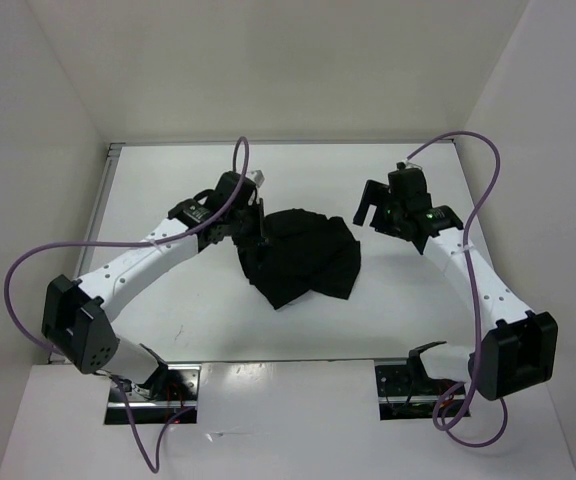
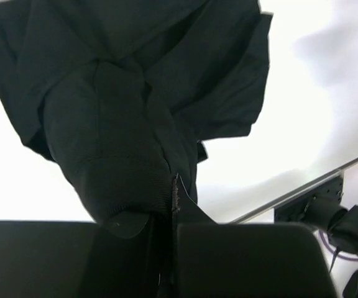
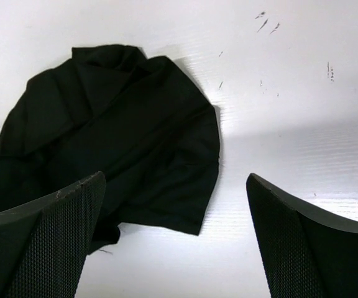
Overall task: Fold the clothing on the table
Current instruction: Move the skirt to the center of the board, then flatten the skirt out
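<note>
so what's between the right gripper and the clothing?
Nothing: only bare white table separates the open right gripper from the clothing. The right wrist view shows it clearest, and the top view agrees.

Probably a robotics lab test cell, not a home: a plain white desk point(image 1: 298, 180) is boxed in by bare white walls point(image 1: 268, 70). Two robot arms, left arm point(image 1: 138, 262) and right arm point(image 1: 480, 278), are bolted to metal base plates point(image 1: 183, 385) and trail purple cables point(image 1: 30, 262).
</note>
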